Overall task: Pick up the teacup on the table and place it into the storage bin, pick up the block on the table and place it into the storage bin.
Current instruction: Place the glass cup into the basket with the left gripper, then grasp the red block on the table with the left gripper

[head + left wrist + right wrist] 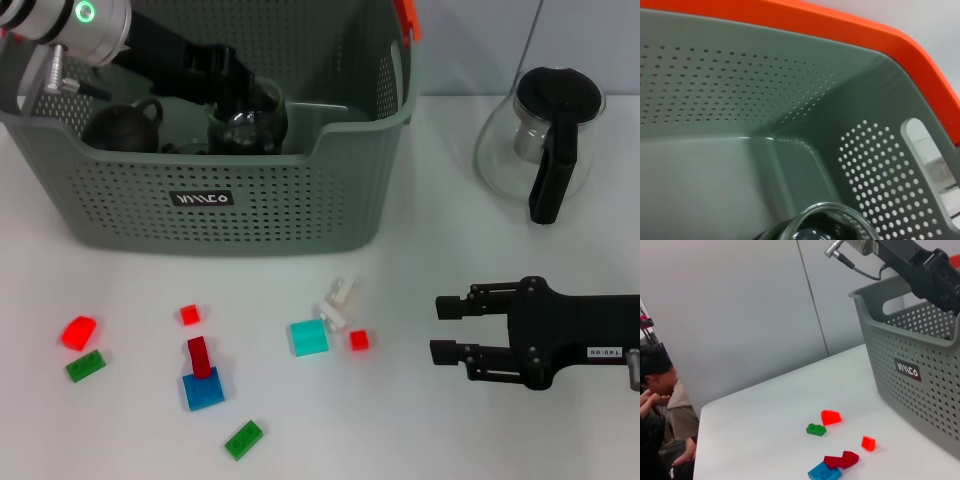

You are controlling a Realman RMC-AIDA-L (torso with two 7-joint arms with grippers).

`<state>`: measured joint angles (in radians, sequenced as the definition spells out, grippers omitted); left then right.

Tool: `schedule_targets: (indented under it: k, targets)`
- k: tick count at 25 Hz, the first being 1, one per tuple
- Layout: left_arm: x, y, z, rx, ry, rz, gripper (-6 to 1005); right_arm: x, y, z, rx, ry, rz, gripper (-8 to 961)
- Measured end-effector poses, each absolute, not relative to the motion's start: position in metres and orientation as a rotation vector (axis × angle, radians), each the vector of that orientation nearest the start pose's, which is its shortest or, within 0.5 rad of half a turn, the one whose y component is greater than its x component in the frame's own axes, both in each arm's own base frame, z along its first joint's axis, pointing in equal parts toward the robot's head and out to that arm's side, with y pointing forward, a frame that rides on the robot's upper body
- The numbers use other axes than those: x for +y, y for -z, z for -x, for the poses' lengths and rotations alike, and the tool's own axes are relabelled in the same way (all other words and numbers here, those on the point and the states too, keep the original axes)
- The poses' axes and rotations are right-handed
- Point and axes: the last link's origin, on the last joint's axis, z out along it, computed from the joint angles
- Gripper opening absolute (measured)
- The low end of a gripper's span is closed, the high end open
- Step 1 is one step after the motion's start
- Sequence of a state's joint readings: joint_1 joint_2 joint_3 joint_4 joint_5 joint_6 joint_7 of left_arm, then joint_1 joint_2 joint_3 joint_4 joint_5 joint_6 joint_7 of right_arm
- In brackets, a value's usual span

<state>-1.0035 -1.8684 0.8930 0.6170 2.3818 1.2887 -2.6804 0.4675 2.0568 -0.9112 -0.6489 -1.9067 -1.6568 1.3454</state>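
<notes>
L gripper (245, 100) is down inside the storage bin (230, 200), at about 11 o'clock in the head view, arm coming in from the upper-left corner. It sits right at the glass teacup (245, 120), which is low in the bin beside a dark round item (120, 125). Can't tell whether the fingers pinch the cup or are spread; the L wrist view shows only the cup's glass rim (832, 220) against the bin floor and wall.

So the cup looks placed or nearly so; the block is prob. next. Blocks lie on the table (100, 430) in front of the bin, around 6 to 7 o'clock.

R gripper (450, 330) hovers over the table at 4 o'clock, fingers spread, pointing toward 9 o'clock. Key relation: nearest pieces to it are the small red block (359, 340) and the cyan block (309, 337), straight ahead along its finger axis, near but not touching. The cyan block is squarish, no clear long axis. R arm is much nearer these than L. The glass teapot (545, 140) stands at 2 o'clock, well apart.
</notes>
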Motion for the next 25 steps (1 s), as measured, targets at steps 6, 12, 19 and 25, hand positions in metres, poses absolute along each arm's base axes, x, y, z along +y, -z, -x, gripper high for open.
schedule_targets:
  k: [6, 12, 19, 25]
  targets:
    - [0.464, -0.065, 0.157, -1.514, 0.227, 2.355, 334, 0.296, 0.016, -0.259, 0.553, -0.718, 2.937, 577]
    - [0.449, -0.097, 0.141, -1.430, 0.586, 2.492, 458, 0.295, 0.015, -0.260, 0.560, -0.724, 2.934, 577]
    - [0.385, -0.137, 0.141, -0.859, 1.174, 2.832, 641, 0.297, 0.015, -0.259, 0.570, -0.727, 2.931, 577]
    - [0.339, -0.116, 0.185, -0.612, 1.009, 2.943, 752, 0.297, 0.014, -0.259, 0.571, -0.726, 2.929, 577]
